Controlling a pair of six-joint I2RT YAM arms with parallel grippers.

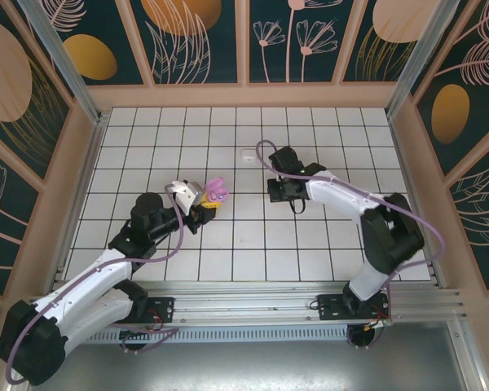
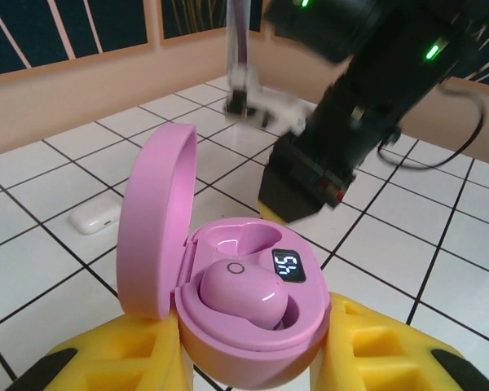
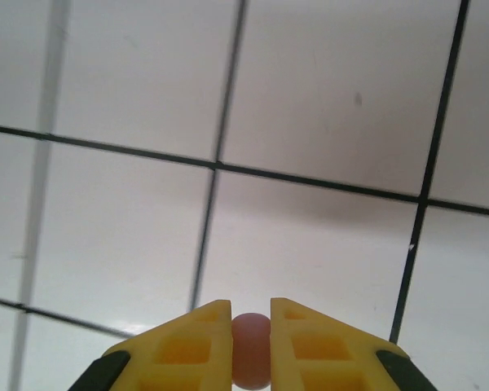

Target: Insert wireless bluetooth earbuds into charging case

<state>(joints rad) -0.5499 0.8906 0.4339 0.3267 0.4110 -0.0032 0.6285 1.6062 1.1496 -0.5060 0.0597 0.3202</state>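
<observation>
The charging case (image 2: 228, 346) is pink, not white, and stands with its lid (image 2: 155, 220) swung open, clamped between my left gripper's yellow fingers (image 2: 375, 342). One pink earbud (image 2: 240, 292) sits in its near socket, beside a lit display. The far socket (image 2: 236, 240) is bare. From above, the left gripper (image 1: 208, 204) holds the case (image 1: 217, 192) left of centre. My right gripper (image 3: 250, 334) is shut on a small pink earbud (image 3: 251, 350) just above the tiles. It points down (image 1: 281, 194) a little right of the case.
A small white pebble-like box (image 1: 248, 153) lies on the tiled floor (image 1: 228, 244) behind both grippers; the same box (image 2: 94, 217) lies left of the pink lid. The right arm's black wrist (image 2: 342, 122) looms just behind the case. Wooden walls ring the floor.
</observation>
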